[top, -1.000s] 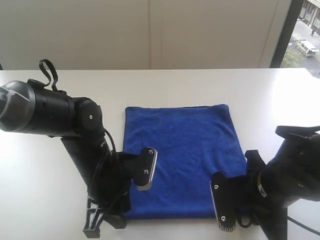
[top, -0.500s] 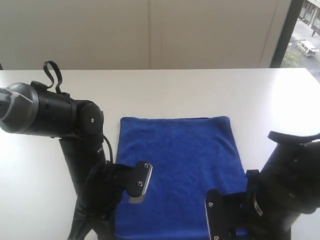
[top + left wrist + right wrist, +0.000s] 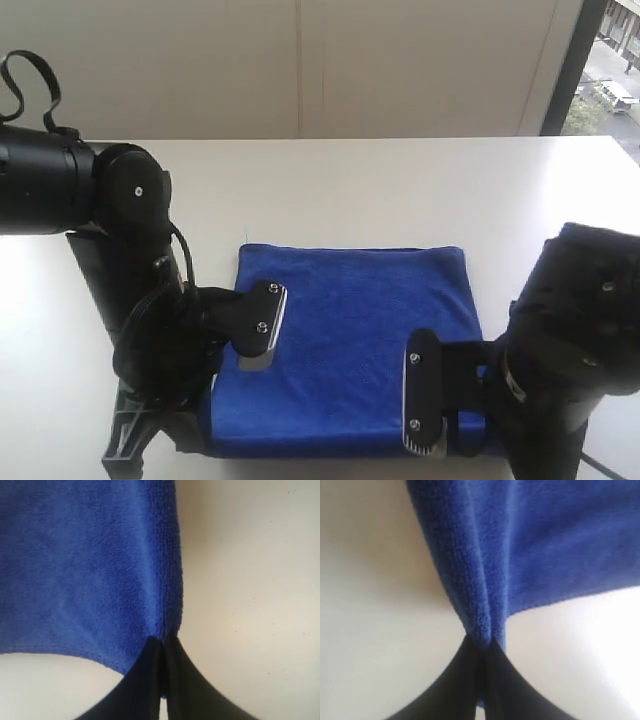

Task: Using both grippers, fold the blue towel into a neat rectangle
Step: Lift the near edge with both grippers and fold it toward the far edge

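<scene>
Tools, count: two are working here, both low at the near edge of the desk [image 3: 350, 190].
Left tool [image 3: 162, 641]: its narrow black fingers are closing tight on the near left corner of the blue towel [image 3: 90, 555], pinching the cloth where the side hem is meeting the near hem.
Right tool [image 3: 481, 641]: it is gripping the near right corner of the same towel, its fingers pressing together with a bunched ridge of cloth rising from between them.
Arms, count: two black ones are reaching in, the left arm [image 3: 120, 230] from the left and the right arm [image 3: 590, 330] from the right.
Silver plates, count: two are catching the light. One [image 3: 260, 322] is sitting over the towel's left part and the other [image 3: 420, 400] over its near right part.
Towel, count: one is lying in the middle of the desk between the arms, its far edge running straight and flat.
Desk, count: one white desk is carrying everything and stretching on past the towel.
Far wall [image 3: 300, 70]: pale panels are standing behind the desk.
Window [image 3: 612, 60]: one strip at the far right is showing daylight outside.
</scene>
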Controlling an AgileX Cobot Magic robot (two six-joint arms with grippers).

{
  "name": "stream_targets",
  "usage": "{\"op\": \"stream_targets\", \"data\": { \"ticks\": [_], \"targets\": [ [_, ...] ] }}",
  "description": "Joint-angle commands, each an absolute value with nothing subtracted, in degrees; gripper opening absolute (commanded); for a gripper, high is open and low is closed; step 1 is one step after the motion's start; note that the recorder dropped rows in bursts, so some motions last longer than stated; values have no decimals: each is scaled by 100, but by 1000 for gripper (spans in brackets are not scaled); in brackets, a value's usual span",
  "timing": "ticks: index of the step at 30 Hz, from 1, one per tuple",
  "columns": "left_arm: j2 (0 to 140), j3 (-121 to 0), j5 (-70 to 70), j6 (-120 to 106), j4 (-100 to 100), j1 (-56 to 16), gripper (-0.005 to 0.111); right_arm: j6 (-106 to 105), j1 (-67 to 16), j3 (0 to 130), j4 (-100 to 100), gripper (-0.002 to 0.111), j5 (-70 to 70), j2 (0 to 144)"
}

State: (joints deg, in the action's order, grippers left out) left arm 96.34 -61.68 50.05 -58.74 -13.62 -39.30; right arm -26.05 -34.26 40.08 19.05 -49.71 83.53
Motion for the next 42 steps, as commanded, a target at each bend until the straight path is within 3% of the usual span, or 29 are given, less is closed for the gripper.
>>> {"op": "stream_targets", "data": {
  "ticks": [1,14,35,42],
  "targets": [
    [9529,-6139,5003,-5819,-1299,-3940,0,-1741,-3431,4163,2696,0,-5100,8258],
    [9529,-6139,4513,-5819,-1161,-3940,0,-823,-3431,4163,3318,0,-5121,8258],
    [9529,-6139,2118,-5222,-561,-3940,0,1442,-3419,4163,5514,0,-4424,8270],
    [9529,-6139,1458,-5222,-547,-3820,0,2177,-3075,4189,6228,0,-4170,8609]
  ]
}}
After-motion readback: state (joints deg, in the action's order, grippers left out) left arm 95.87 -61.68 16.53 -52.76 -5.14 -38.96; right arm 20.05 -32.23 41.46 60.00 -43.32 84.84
